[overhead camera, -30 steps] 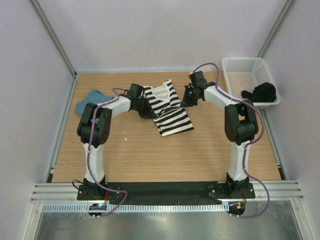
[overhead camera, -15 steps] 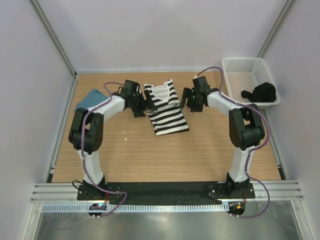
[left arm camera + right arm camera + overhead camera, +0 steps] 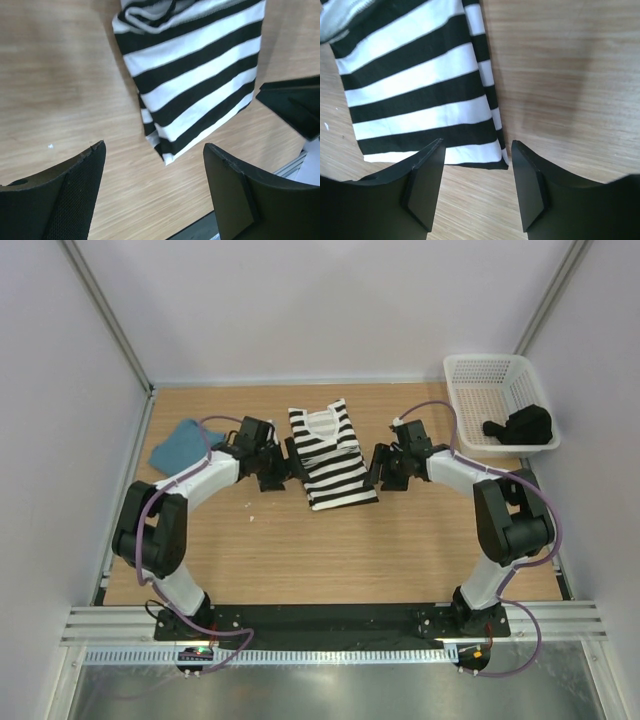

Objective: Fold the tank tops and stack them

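Note:
The black-and-white striped tank top (image 3: 331, 456) lies folded into a narrow strip on the wooden table (image 3: 330, 550), neckline toward the back. My left gripper (image 3: 282, 472) stands open just left of its near edge, nothing between the fingers. In the left wrist view the striped top (image 3: 195, 75) lies ahead of the open left gripper (image 3: 155, 150). My right gripper (image 3: 381, 470) is open just right of the top. The right wrist view shows the striped hem (image 3: 415, 85) just beyond the open right gripper (image 3: 477, 147). The teal-blue tank top (image 3: 181, 441) lies folded at the far left.
A white mesh basket (image 3: 470, 368) stands at the back right with a black cloth item (image 3: 525, 427) inside. Metal frame posts and pale walls close in the table on three sides. The right gripper's finger (image 3: 295, 105) shows at the edge of the left wrist view.
Both grippers have opened and let go of the striped top, then drawn back toward the near side. The top now lies flat and folded between them.

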You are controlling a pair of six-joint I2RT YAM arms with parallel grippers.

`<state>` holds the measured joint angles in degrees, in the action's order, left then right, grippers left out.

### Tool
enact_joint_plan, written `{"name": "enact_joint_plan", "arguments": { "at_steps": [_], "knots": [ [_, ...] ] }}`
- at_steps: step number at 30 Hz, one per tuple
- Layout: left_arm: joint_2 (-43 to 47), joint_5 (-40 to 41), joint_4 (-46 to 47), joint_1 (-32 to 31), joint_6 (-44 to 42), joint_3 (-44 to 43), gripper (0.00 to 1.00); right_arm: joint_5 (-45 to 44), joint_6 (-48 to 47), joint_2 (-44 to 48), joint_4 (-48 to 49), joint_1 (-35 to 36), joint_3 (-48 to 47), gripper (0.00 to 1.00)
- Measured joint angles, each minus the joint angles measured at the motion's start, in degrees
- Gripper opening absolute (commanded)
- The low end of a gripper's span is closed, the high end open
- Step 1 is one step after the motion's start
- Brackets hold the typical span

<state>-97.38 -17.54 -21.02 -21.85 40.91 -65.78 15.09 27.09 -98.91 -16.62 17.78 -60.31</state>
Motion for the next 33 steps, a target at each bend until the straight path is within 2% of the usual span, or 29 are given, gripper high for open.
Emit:
{"name": "enact_joint_plan", "arguments": {
  "at_steps": [5,7,13,15,16,19,28,33],
  "knots": [
    [2.5,0.0,0.7,-2.6,-0.8,5.1,0.78,0.8,-0.2,0.0,0.0,0.2,1.2,0.49],
    [3.3,0.0,1.0,-3.4,-0.9,6.0,0.77,0.9,-0.2,0.0,0.4,0.3,1.6,0.42],
    [4.1,0.0,2.8,-5.4,-1.1,6.7,0.77,1.0,-0.3,-0.2,0.5,1.4,3.8,0.4],
    [4.1,0.0,3.7,-5.8,-1.1,7.3,0.74,0.9,-0.3,-0.5,0.5,1.9,4.2,0.34],
    [4.1,0.0,3.8,-5.9,-1.1,7.5,0.71,0.8,-0.4,-0.6,0.6,2.1,4.3,0.25],
    [4.1,0.0,4.3,-6.3,-1.2,7.7,0.58,0.7,-0.6,-0.5,0.9,2.8,5.4,0.14],
    [4.2,0.4,5.5,-7.9,-2.1,10.8,0.49,-1.4,0.5,6.6,1.8,8.5,13.5,0.09],
    [4.1,0.6,5.6,-8.8,-2.1,12.3,0.42,-2.4,1.6,7.5,1.6,10.2,14.3,0.08]
  ]
}}
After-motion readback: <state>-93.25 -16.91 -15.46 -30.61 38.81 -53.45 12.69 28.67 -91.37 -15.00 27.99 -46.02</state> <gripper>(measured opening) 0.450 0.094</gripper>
